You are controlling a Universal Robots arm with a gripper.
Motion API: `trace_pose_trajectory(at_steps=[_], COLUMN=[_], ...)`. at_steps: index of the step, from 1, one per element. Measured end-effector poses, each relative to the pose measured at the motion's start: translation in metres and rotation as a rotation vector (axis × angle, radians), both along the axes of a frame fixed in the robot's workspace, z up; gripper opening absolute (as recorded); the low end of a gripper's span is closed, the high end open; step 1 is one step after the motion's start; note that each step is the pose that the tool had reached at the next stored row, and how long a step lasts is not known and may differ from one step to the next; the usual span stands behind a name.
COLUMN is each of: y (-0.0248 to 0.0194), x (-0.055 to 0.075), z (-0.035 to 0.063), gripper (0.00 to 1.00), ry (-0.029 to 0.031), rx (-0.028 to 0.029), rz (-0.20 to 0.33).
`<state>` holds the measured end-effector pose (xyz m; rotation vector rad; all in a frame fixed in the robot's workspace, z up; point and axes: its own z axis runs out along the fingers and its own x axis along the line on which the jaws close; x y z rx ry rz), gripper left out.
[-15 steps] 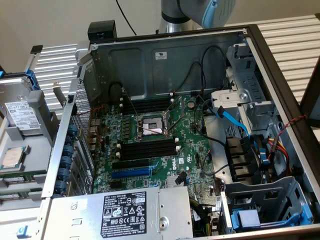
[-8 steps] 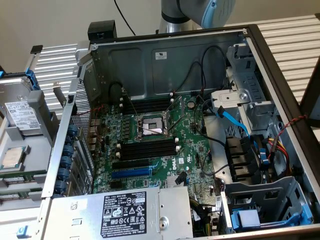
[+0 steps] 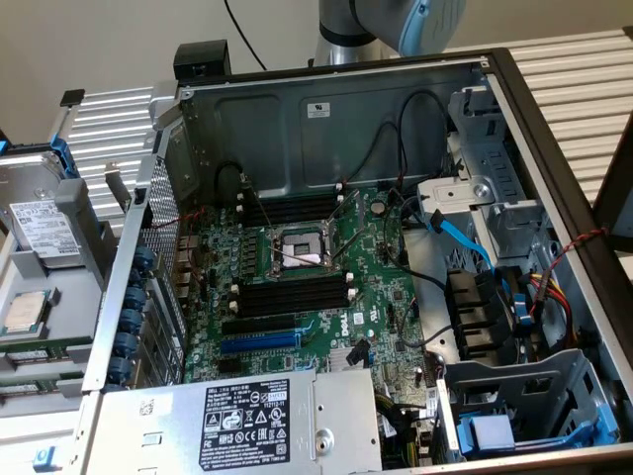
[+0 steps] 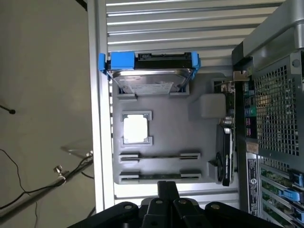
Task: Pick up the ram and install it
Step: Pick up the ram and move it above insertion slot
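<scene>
1. Your jaws [image 4: 167,186] are shut w/ nothing btwn them. They hover over the gray tray [image 4: 164,126], which sits on the slatted worktop [image 4: 166,28] just beside the open PC case [image 3: 534,119].
2. The ram [image 4: 159,176] is a thin greenish stick lying in the tray's holder row nearest the jaws. It isn't gripped, and you can't tell any contact.
3. The next row over holds a second thin strip [image 4: 159,156]. You can't tell whether that's another stick.
4. Also in the tray are a CPU [image 4: 135,129] in its square frame, just past the rows, and a hard drive [image 4: 149,83] in a blue caddy at the end far from the jaws.
5. In the exterior view the arm [image 3: 396,25] rises behind the case's back wall. The tray is at the exterior view's left, outside the case.
6. Inside the case the mobo [image 3: 326,287] lies flat. Black memory slots [image 3: 292,294] run on both sides of the CPU socket [image 3: 297,252].
7. The blue expansion slot [image 3: 259,341] sits near the nearer slot group, btwn it and the PSU [image 3: 237,426].
8. Install isn't done yet, as the ram is in the tray, well apart from the slots.
</scene>
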<state>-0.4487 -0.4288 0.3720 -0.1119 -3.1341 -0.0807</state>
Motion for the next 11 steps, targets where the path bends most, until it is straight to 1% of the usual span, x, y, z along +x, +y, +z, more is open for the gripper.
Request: trace_pose_trajectory(at_steps=[4, 6, 11], y=[-0.001, -0.0014, -0.0014], x=[0.0001, 0.0, -0.0002], z=[-0.0072, -0.0094, -0.0113], gripper=[0.1, 0.1, 0.1], ry=[0.0054, 0.006, 0.006], rx=[-0.0001, -0.0001, -0.0003], rz=[0.0, 0.011, 0.099])
